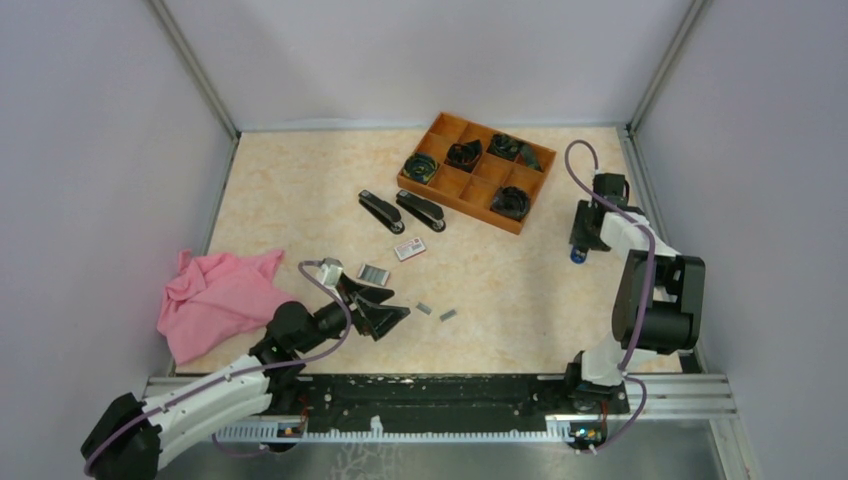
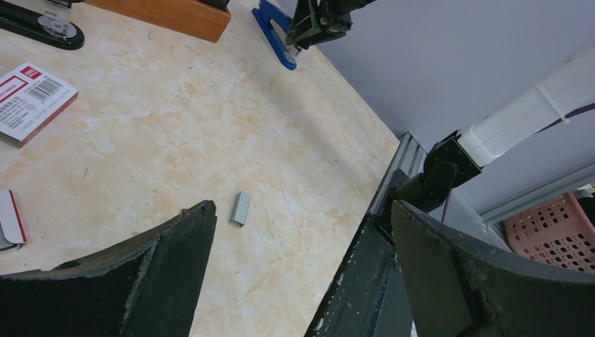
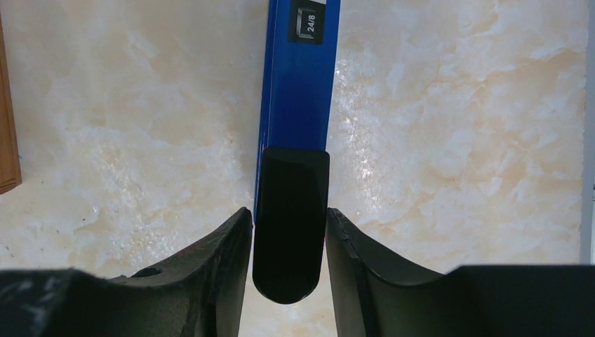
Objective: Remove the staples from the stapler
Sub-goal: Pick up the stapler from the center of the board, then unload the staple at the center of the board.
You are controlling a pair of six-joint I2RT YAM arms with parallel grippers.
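While loose on the table (image 1: 300,200), staples (image 2: 241,208) as short silvery-grey strips.

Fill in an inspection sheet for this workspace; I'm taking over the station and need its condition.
Surface: beige marbled table, no spills seen.
Job's things: blue stapler; two black staplers beside the wooden tray; two loose strips of staples.
Clutter: pink cloth, white-and-red box, black items in the tray.
Grippers: left gripper open, facing one strip; right gripper closed on the blue stapler.
Cables: purple cables along both arms, none seen snagged.
Surroundings: plain walls; pink basket off-table.
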